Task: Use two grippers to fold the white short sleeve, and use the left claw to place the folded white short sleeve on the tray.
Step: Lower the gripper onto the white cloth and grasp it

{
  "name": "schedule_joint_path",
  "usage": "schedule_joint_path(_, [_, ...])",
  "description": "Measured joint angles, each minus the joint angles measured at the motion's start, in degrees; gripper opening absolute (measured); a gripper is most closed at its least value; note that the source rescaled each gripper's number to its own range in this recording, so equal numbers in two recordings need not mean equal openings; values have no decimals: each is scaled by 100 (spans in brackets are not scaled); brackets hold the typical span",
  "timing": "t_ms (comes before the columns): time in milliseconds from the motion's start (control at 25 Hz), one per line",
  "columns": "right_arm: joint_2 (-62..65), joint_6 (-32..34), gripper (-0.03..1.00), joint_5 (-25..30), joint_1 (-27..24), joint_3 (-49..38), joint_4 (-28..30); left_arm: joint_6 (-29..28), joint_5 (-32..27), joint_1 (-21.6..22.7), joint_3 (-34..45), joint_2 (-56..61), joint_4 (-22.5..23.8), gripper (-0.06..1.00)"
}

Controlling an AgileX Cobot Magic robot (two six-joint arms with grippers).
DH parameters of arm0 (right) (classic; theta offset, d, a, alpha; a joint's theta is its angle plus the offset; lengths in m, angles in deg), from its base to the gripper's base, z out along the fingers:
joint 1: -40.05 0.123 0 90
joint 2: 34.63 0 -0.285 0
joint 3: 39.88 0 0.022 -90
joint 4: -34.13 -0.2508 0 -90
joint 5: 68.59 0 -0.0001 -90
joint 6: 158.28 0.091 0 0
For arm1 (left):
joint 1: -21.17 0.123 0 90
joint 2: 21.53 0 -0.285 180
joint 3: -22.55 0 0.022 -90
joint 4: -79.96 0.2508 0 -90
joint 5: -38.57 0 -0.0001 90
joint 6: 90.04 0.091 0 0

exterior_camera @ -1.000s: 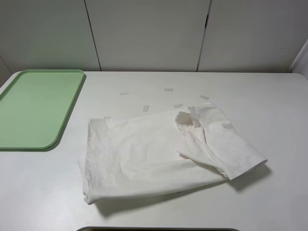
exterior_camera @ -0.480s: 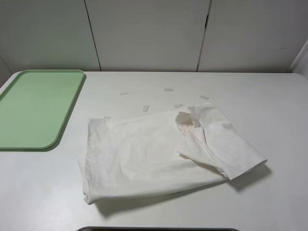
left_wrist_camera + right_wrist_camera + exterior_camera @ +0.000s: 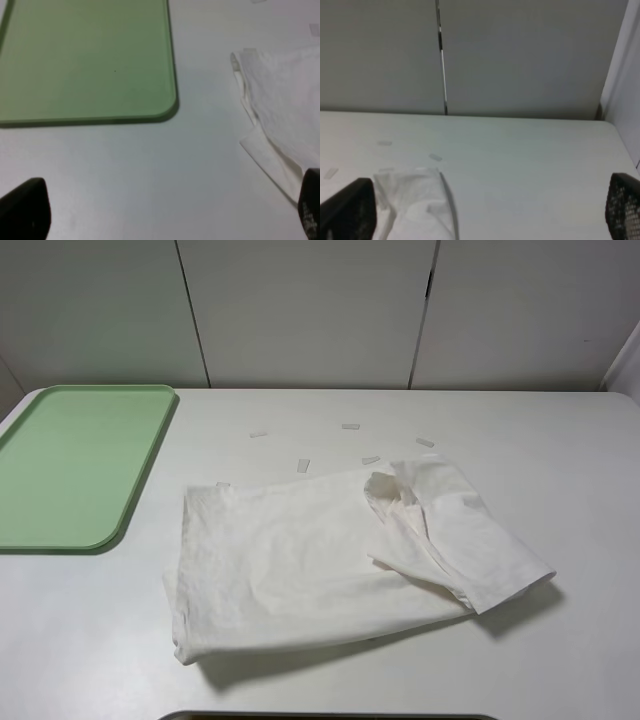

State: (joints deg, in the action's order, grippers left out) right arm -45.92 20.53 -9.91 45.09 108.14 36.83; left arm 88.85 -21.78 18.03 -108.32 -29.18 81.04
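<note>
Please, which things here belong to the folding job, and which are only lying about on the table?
For the job:
- white T-shirt
- pale green tray
- left end effector, open
- right end effector, open

Just lying about:
- small white tape strips, scattered on the table beyond the shirt

The left tool [image 3: 167, 210] has its two black jaws spread wide, holding nothing; the right tool [image 3: 485, 209] stands equally wide, also bare.

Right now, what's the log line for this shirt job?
shirt: partly folded on table | tray: no shirt | left tool: open | right tool: open
</note>
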Motion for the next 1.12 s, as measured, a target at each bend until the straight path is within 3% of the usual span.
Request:
schedule_joint_path(440, [391, 158, 100, 237, 0, -654, -270, 0, 0, 0, 0, 0, 0, 100])
schedule_joint_path(760, [391, 231, 100, 38, 0, -1631, -314, 0, 0, 0, 0, 0, 0, 100])
schedule_joint_path(1120, [392, 119, 100, 39, 0, -1677, -333, 0, 0, 0, 0, 0, 0, 100])
